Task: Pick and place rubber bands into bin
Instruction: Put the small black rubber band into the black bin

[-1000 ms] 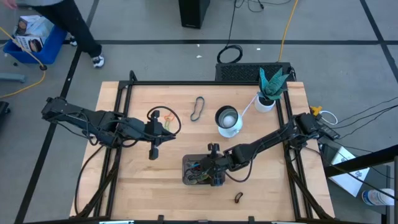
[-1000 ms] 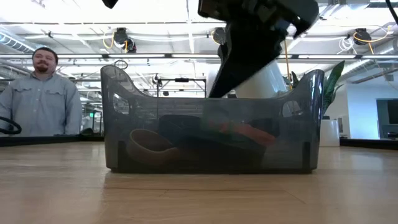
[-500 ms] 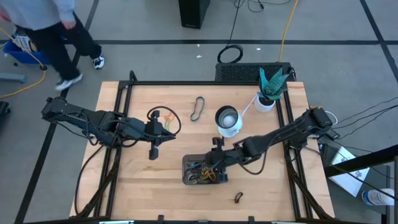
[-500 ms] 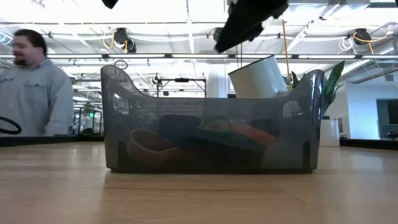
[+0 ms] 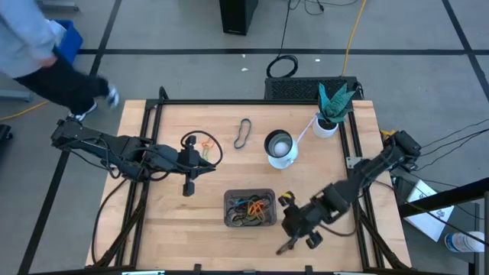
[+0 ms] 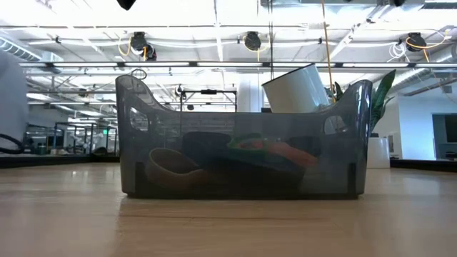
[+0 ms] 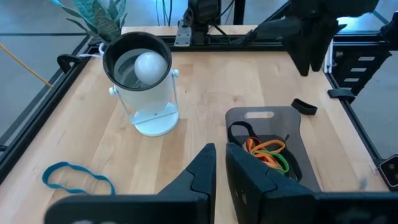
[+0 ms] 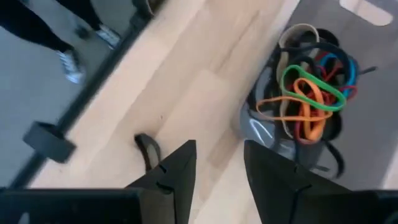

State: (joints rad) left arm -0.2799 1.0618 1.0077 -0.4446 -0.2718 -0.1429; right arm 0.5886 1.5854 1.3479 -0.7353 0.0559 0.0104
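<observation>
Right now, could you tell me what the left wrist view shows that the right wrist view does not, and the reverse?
Only the left wrist view shows the round white cup, the blue band lying on the table beside it, and the plant. Only the right wrist view shows a person's shoes on the floor past the table edge. Both show the bin with its coloured rubber bands and the small dark band lying on the wood outside it.

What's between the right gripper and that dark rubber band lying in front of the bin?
Nothing visible. The right gripper, fingers open, hovers just beside the dark rubber band, with only bare table between them; the bin sits off to the side.
</observation>
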